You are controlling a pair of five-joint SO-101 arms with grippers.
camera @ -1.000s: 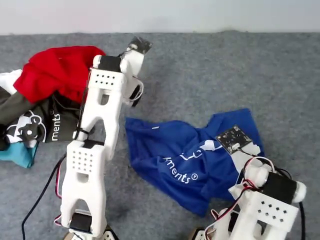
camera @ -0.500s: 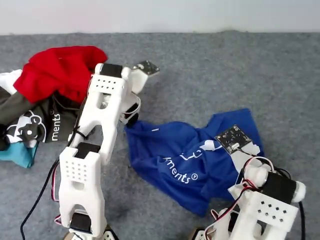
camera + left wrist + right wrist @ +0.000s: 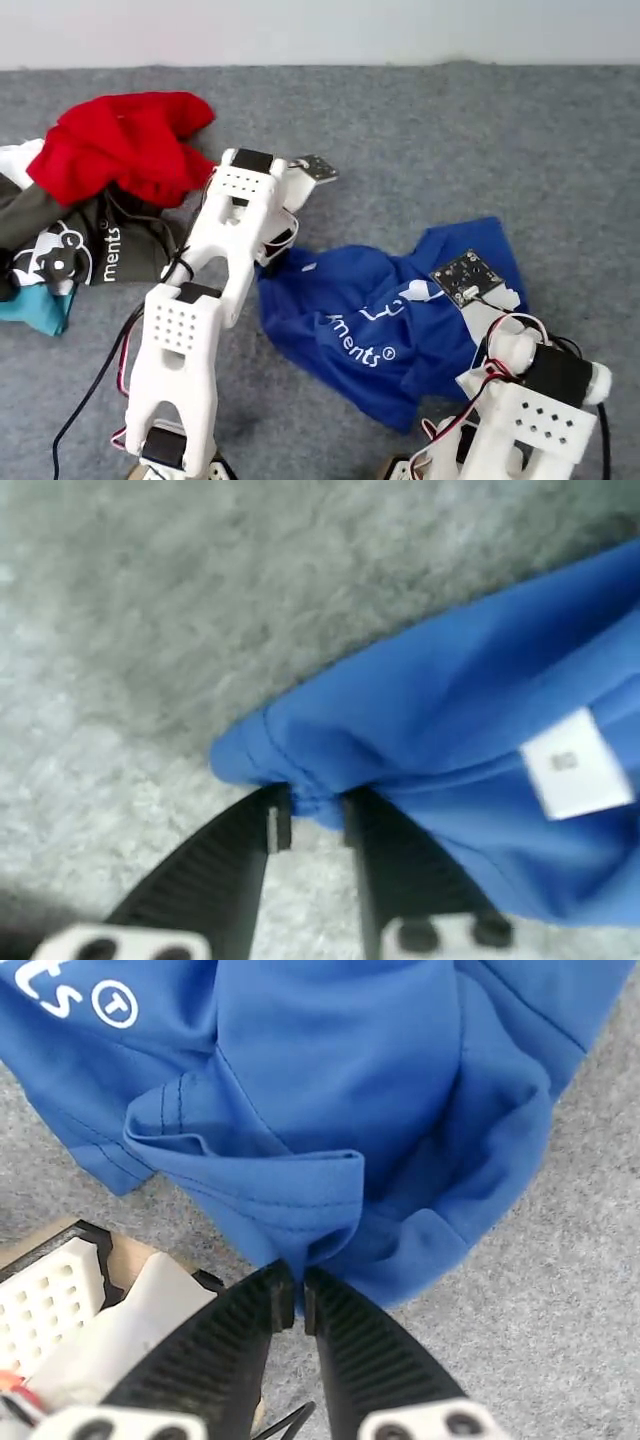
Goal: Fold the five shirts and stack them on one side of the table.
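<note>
blue shirt (image 3: 380, 300) lies crumpled mid-table on the grey carpet (image 3: 450, 140), white print facing up

left gripper (image 3: 312, 815): claw pinching a bunched corner of the blue shirt, cloth wedged between both fingers, carpet right under it. white tag (image 3: 575, 765) sewn on the cloth near that corner

right gripper (image 3: 296, 1295): tips pressed almost together on a folded hem of the blue shirt at its near edge, fabric rising in folds above the pinch

obstructions, high view: left arm (image 3: 200, 300) leans over the shirt's left corner and hides the pinch point. right arm (image 3: 525, 410) sits at the near right, its wrist board (image 3: 466, 278) over the shirt's right part

other garments heaped at the far left of the table: red shirt (image 3: 120, 145) on top, black shirt (image 3: 90, 245) with white print under it, a strip of white shirt (image 3: 15, 160) at the edge, teal shirt (image 3: 35, 305) poking out at the near side. red shirt is just beside the left arm's upper link, the heap is apart from the blue shirt

black cable (image 3: 90, 390) runs along the carpet by the left arm's base
</note>
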